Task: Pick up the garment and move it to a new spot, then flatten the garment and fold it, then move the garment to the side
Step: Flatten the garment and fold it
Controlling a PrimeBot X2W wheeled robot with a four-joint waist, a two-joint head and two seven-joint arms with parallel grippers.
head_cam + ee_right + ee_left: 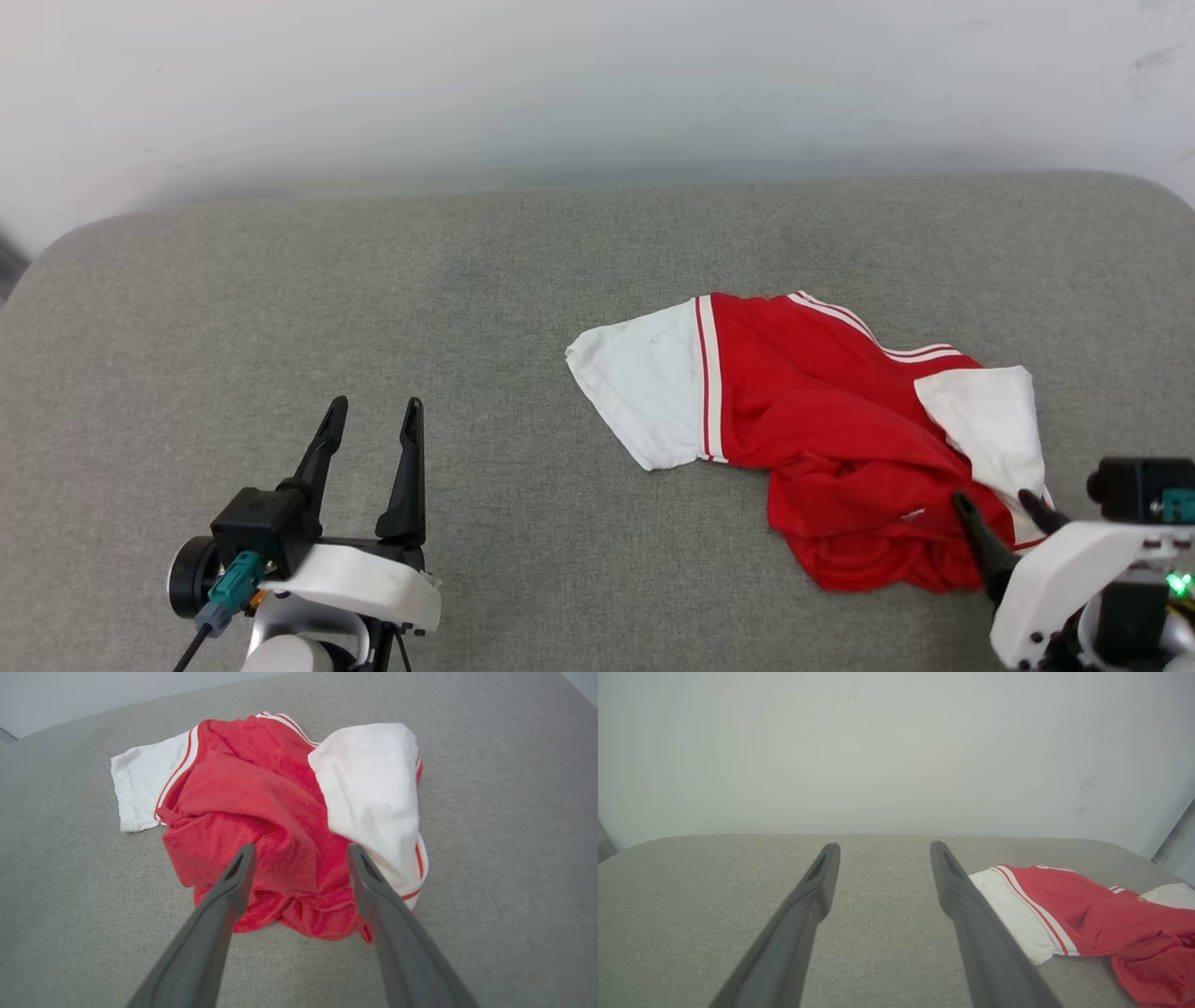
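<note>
1 garment [822, 420]: red short-sleeved T-shirt, crumpled in a loose heap on the grey cloth-covered pad [373, 280], right of centre in head view, nearer the front edge than the back. Not flat: red body bunched w/ deep folds, lower hem rolled under toward the robot.

2 white sleeve ends show. 1st sleeve end [644, 383] lies spread flat on the pad, pointing to the robot's left, w/ thin red stripes where white meets red. 2nd sleeve end [990, 420] is draped over the heap's right side, partly on top of the red cloth; right wrist view shows it [373, 779] as a white flap w/ red stripes near its lower edge.

2 hands, 2 dark fingers each.

Right hand [994, 499] is at the garment's near right edge, fingers spread wide, tips over the red folds & the white flap's lower end. In right wrist view the right hand [301, 848] straddles the bunched red cloth [261, 793]; nothing pinched between the fingers. Can't tell if the tips touch the cloth.

Left hand [375, 406] is well apart from the garment, low left in head view, over bare pad, fingers wide & empty, pointing away from the robot. Left wrist view: left hand [885, 845] w/ grey pad between the fingers, garment [1087, 914] off to the right beyond the right finger.

1 pale wall [560, 75] behind the pad's rounded far edge.
</note>
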